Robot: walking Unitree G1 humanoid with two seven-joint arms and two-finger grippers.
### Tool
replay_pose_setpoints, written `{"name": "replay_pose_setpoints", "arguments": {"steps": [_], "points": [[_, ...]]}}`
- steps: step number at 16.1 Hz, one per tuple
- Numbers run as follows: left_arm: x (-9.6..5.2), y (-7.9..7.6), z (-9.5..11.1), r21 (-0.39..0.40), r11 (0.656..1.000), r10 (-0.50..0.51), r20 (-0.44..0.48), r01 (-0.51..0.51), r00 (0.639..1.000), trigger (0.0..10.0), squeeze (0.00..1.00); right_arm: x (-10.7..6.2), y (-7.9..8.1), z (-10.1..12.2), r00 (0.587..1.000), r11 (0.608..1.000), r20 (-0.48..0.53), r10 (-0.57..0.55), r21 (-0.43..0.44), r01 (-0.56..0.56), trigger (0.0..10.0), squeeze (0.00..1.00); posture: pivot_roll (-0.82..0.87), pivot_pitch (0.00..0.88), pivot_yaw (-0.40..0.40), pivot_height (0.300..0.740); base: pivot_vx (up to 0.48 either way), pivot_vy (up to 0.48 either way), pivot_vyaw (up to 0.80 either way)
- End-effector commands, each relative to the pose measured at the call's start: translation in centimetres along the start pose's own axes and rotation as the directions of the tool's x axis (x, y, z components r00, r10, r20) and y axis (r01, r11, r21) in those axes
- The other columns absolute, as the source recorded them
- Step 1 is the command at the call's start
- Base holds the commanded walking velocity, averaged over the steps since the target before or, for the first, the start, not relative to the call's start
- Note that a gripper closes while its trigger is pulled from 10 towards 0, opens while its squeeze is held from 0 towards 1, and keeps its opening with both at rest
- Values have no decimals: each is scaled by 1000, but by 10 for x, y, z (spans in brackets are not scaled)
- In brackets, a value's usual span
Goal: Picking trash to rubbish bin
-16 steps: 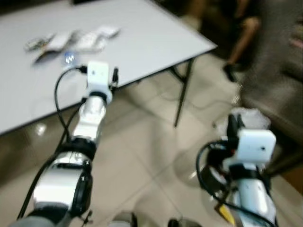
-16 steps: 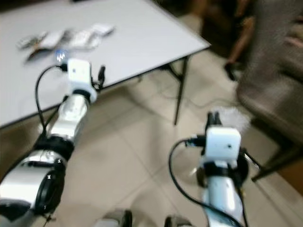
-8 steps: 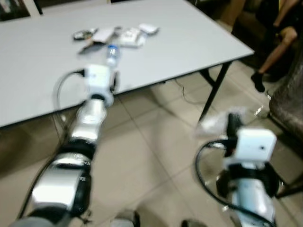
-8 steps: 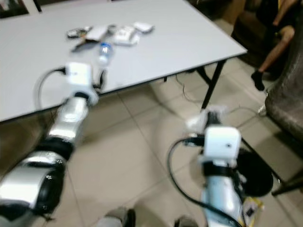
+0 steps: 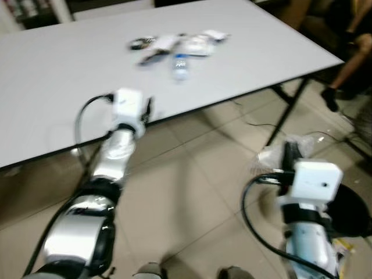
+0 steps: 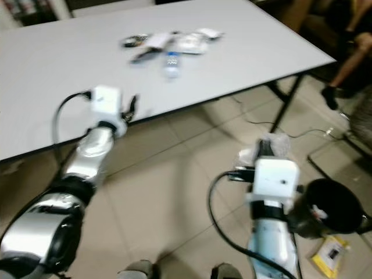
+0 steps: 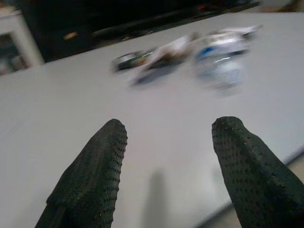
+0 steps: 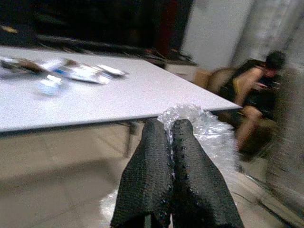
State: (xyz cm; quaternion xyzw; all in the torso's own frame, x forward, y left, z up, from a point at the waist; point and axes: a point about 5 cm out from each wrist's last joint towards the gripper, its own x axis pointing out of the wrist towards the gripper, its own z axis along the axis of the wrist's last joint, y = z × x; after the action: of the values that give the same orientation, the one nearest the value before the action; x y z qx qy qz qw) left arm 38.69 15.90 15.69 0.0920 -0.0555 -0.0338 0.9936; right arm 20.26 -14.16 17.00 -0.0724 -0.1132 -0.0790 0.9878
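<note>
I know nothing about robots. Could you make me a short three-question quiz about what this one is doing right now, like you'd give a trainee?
1. True or false: the right tool is shut on a clear plastic wrapper.
2. Which stands on the floor near the right arm? A) a black bin B) a red bucket C) a cardboard box
3. Fill in: the left tool, its fingers apart, is over the near edge of the white ____, facing a water bottle and a heap of wrappers.

Key: 1 true; 2 A; 3 table.
</note>
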Motion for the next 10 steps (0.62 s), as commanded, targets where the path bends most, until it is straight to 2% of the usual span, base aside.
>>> {"name": "replay_pose_setpoints", "arguments": {"steps": [1,2,5,7,8,10], "points": [[-2,-16,3,-10,996,-90,41,90,995,10000,0,0,-6,0,999,999,-2,-33,-10,33,10000,0,85,157,20,740,0,0,0],[-3,-17,3,-7,995,-104,44,104,994,10000,0,0,-7,0,999,999,-5,-36,-8,36,10000,0,85,157,20,740,0,0,0],[-17,-32,-11,-7,968,-252,11,252,968,10000,0,-3,-4,-3,999,1000,-20,-27,-3,27,10000,0,79,149,9,740,0,0,-781],[-26,-37,-19,-12,952,-306,-3,306,952,10000,0,-3,-5,-3,999,1000,-21,-25,-6,24,10000,0,78,144,7,740,0,0,-741],[-38,-40,-28,-21,940,-340,-18,340,940,10000,0,-1,-7,-3,999,999,-16,-36,-10,36,10000,0,73,137,6,740,0,0,-425],[-50,-43,-35,-40,939,-343,-27,342,939,10000,0,-1,-11,-3,999,999,-10,-48,-22,48,10000,0,70,129,0,740,0,0,0]]}}
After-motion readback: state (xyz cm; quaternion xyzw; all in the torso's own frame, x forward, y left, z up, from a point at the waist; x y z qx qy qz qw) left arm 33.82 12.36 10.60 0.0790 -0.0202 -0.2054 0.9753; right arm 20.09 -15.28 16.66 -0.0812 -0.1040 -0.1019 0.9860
